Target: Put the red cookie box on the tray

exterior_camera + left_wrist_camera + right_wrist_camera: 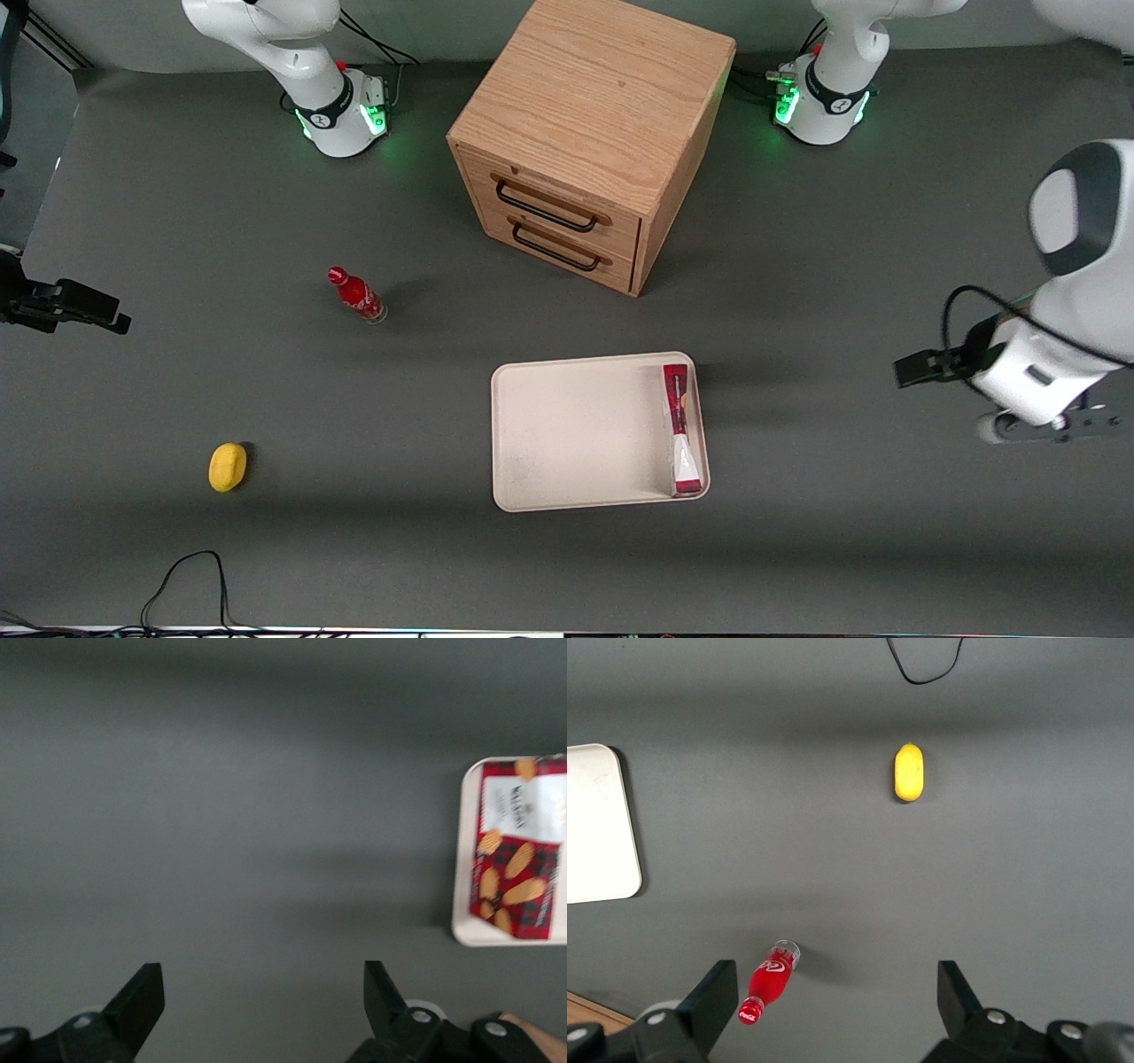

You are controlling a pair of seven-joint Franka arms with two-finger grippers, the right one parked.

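The box (pixel 681 429) is lying in the tray (pixel 567 434), long axis along its short rim nearest the working arm; the hand (pixel 264 1014) is hovering wide and empty over bare desk (pixel 230 833), well apart.

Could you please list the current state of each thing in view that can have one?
Red cookie box: lying in the tray along its short edge toward the working arm's end, released.
Tray: flat on the table, holding only the box.
Gripper: open, empty, above bare table away from the tray.
Cabinet: both drawers shut.
Red bottle: standing, capped.
Yellow object: resting on the table.
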